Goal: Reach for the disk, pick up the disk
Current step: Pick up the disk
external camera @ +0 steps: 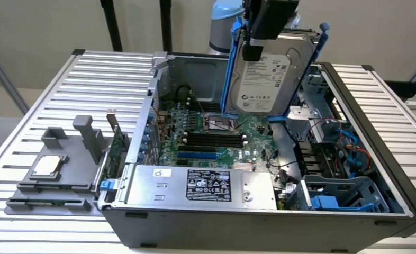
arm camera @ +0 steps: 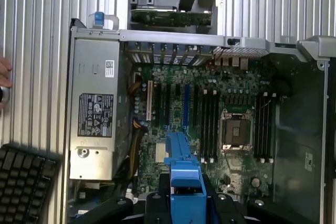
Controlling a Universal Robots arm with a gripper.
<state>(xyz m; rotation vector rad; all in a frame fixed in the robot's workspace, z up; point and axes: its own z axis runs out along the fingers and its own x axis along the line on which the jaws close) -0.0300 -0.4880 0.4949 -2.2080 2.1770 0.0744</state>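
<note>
The disk [external camera: 268, 74], a silver-grey hard drive with a white label and blue side rails, hangs upright above the open computer case [external camera: 264, 217], over the motherboard's far end. My gripper [external camera: 260, 48] comes down from above and is shut on the disk's upper part. The disk touches nothing below it. In the wrist view one blue rail of the disk [arm camera: 184, 177] sticks out between the black fingers [arm camera: 157, 205], with the motherboard [arm camera: 210, 114] far beneath.
Inside the case a large silver box with a black label [external camera: 201, 185] lies at the front, and blue drive bays [external camera: 342, 193] sit at the exterior view's right. A grey fixture holding a small silver chip [external camera: 47, 166] stands at the left. A hand [arm camera: 4, 80] and a keyboard [arm camera: 23, 182] lie beside the case.
</note>
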